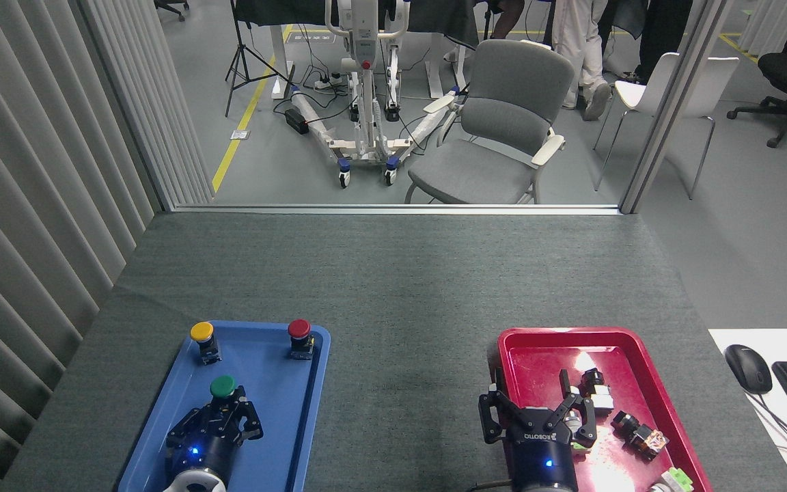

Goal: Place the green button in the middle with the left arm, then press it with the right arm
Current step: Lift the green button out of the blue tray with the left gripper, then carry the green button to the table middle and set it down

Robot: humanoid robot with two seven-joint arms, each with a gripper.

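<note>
The left arm's black gripper (224, 418) is clamping its fingers around the glossy green mushroom-cap button (222, 387) inside the blue plastic tray (311, 383), while the bare grey-green bench middle (407, 383) is lying off rightward; the right gripper (537, 413) is waiting, fingers spread.

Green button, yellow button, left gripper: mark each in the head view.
green button (222, 386), head view, on its round green cap
yellow button (201, 331), head view, on its yellow cap
left gripper (224, 413), head view, midway between the fingertips, at the green button's dark base
</note>
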